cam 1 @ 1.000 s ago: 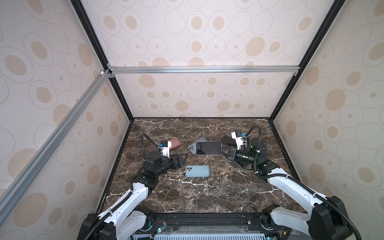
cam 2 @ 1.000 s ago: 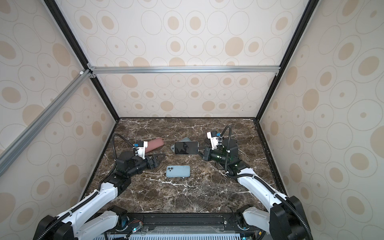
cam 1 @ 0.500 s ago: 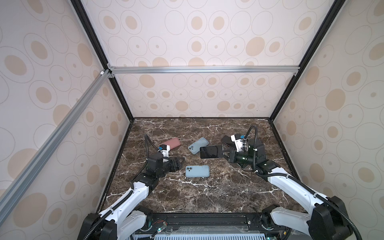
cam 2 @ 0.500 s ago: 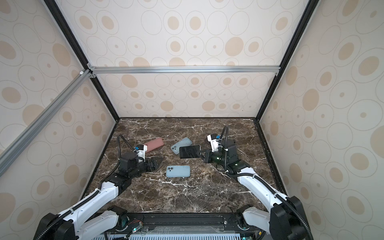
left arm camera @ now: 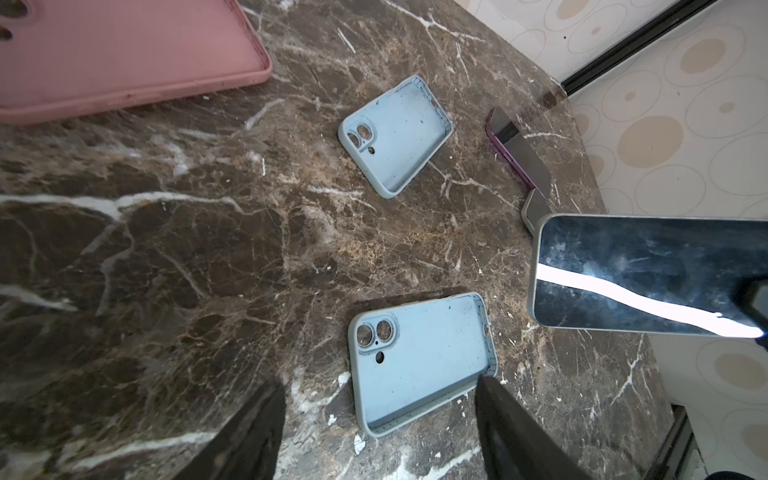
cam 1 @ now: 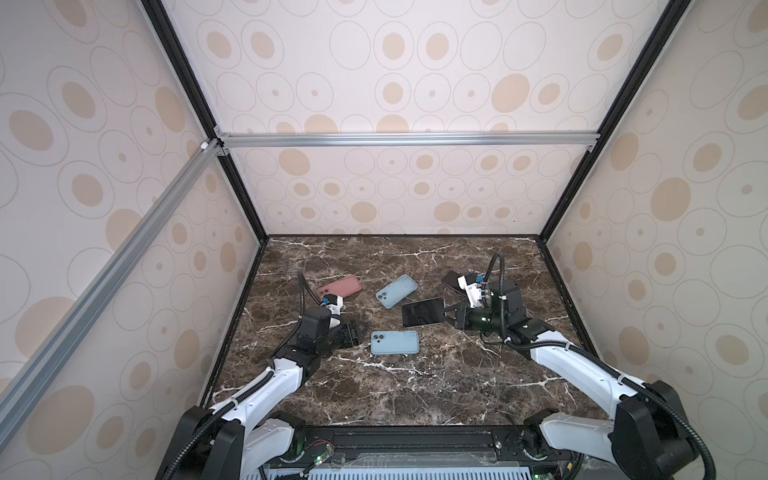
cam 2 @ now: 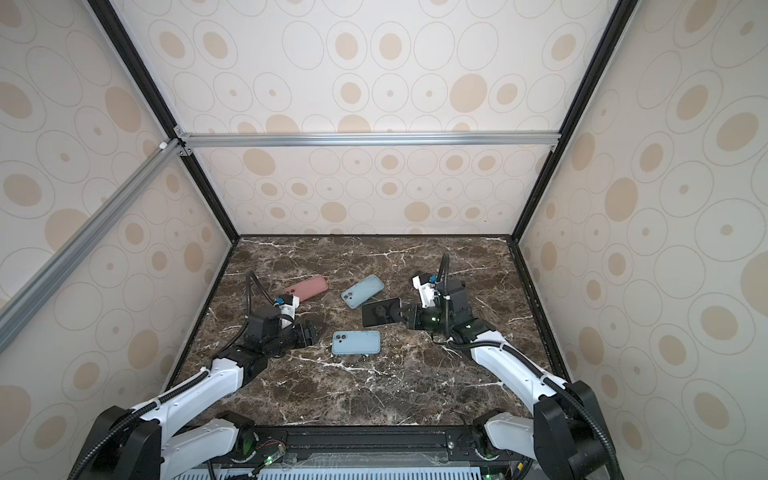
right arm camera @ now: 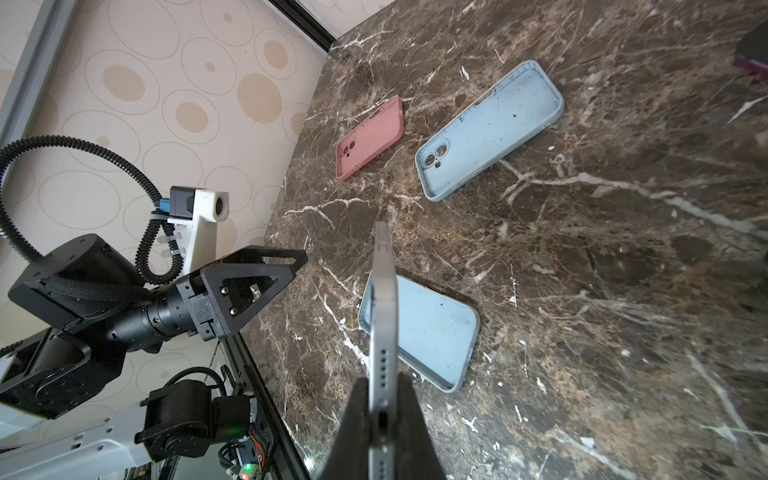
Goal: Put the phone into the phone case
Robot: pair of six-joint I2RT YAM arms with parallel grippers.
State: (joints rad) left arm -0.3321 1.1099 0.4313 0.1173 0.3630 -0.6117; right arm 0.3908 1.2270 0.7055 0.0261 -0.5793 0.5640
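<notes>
My right gripper [cam 1: 451, 311] [cam 2: 405, 313] [right arm camera: 382, 399] is shut on the bottom end of a dark-screened phone [cam 1: 422, 311] [cam 2: 380, 311] [left arm camera: 648, 274] [right arm camera: 382, 332]. It holds the phone in the air, screen up, just behind and right of a light blue phone case [cam 1: 395, 343] [cam 2: 356, 343] [left arm camera: 419, 357] [right arm camera: 432, 328]. That case lies open side up on the marble. My left gripper [cam 1: 361, 330] [cam 2: 313, 330] [left arm camera: 378, 384] is open at the case's left end. In the left wrist view the case's near end lies between the fingers, with one fingertip [left arm camera: 490, 386] at its corner.
A second light blue case [cam 1: 396, 291] [cam 2: 362, 291] [left arm camera: 395, 133] [right arm camera: 490, 124] and a pink case [cam 1: 340, 286] [cam 2: 306, 288] [left arm camera: 124, 54] [right arm camera: 370, 137] lie further back. A purple phone [cam 1: 451, 280] [left arm camera: 517, 149] lies behind my right gripper. Patterned walls close in three sides.
My right gripper has brought the phone forward and lower, toward the near blue case, uncovering the far blue case. The left jaws have narrowed a little beside the case's end.
</notes>
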